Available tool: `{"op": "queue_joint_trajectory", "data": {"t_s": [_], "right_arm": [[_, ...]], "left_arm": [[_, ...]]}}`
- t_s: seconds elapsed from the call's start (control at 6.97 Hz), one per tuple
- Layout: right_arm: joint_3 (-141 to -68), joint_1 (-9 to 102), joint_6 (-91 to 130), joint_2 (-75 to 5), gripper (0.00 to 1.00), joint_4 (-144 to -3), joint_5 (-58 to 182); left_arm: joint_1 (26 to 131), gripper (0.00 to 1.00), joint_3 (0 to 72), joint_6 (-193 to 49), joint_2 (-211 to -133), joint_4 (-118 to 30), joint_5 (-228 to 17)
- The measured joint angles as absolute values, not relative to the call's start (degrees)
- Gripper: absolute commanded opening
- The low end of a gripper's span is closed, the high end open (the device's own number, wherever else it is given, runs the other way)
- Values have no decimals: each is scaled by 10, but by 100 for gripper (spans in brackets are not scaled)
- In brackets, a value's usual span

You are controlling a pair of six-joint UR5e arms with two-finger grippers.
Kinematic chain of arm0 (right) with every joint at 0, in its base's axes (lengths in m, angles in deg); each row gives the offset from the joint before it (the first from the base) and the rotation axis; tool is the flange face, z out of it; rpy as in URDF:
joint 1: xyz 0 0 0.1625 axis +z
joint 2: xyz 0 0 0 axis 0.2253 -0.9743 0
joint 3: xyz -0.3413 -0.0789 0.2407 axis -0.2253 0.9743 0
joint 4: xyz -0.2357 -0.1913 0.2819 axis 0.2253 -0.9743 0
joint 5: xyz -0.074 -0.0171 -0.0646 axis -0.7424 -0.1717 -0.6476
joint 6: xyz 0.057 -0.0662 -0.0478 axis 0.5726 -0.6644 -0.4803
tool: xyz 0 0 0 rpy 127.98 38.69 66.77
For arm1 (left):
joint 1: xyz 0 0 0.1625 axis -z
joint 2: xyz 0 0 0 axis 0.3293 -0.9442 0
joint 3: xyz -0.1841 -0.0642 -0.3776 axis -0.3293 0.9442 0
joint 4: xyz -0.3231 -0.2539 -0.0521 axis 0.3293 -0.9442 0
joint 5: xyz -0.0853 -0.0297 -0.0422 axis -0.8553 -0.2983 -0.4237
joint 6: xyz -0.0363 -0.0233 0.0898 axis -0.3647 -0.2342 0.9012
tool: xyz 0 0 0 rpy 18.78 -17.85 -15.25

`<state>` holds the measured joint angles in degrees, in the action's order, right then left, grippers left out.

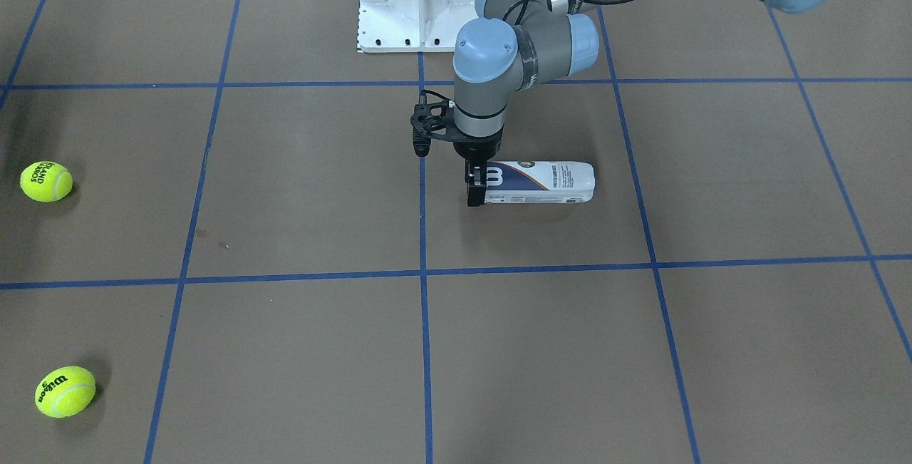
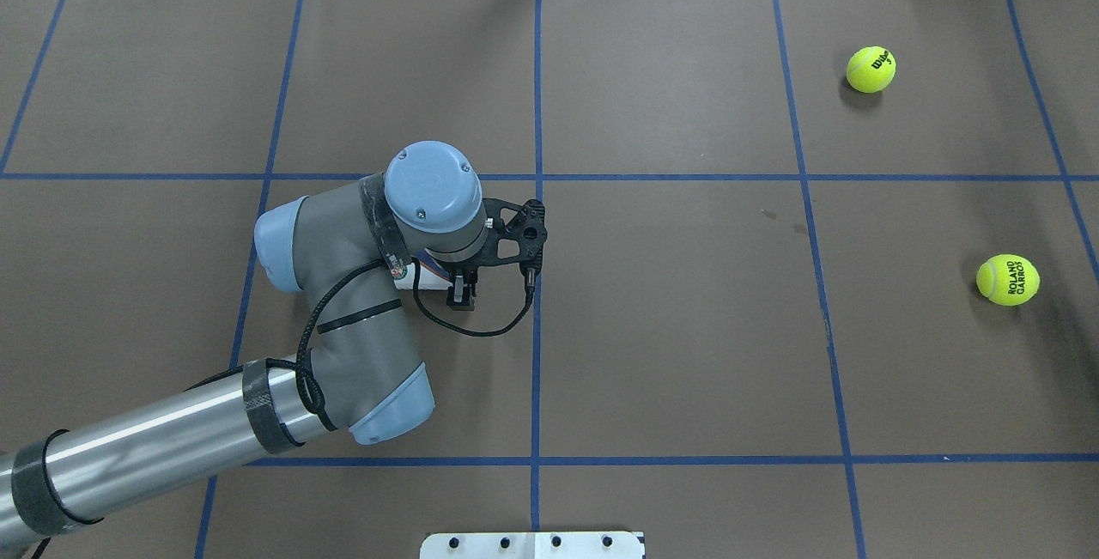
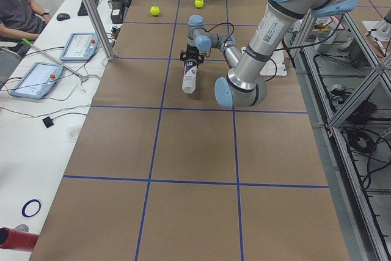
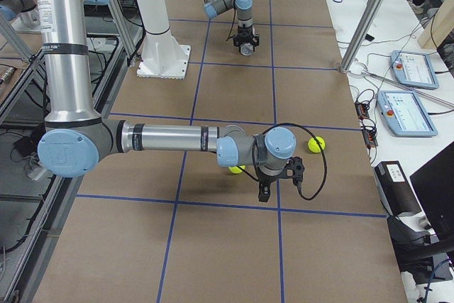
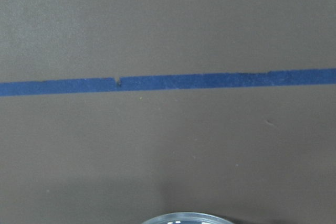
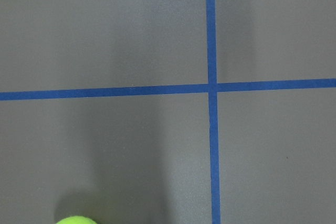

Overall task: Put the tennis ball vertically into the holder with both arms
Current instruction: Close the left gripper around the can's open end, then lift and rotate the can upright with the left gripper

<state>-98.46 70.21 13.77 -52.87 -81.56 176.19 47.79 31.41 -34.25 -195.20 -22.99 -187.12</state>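
Note:
The holder [image 1: 545,182] lies on its side on the brown table, and under the arm only a white patch of the holder [image 2: 427,276] shows from overhead. My left gripper [image 1: 475,184] stands straight down over its rim end, closing on it with a finger on each side. In the left wrist view the silver rim [image 5: 186,217] peeks in at the bottom edge. Two tennis balls [image 1: 46,181] [image 1: 65,391] rest far off on my right side. My right gripper [image 4: 264,191] hovers beside them; I cannot tell whether it is open. One ball [image 6: 76,220] edges into the right wrist view.
The white pedestal base [image 1: 417,1] stands behind the holder. Blue tape lines [image 2: 537,198] grid the table. A person [image 3: 15,10] sits at a side desk with tablets [image 3: 35,79]. A metal post [image 4: 369,23] rises at the table's far edge.

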Motion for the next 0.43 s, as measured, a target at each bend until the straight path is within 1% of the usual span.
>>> {"op": "queue_joint_trajectory", "data": {"t_s": [0.29, 0.43], "right_arm": [[-985, 702, 138, -529, 99, -816, 1763], [-985, 702, 138, -528, 99, -815, 1764]], "left_arm": [[480, 74, 320, -347, -1954, -249, -1871], [483, 73, 326, -363, -1956, -283, -1871]]}}
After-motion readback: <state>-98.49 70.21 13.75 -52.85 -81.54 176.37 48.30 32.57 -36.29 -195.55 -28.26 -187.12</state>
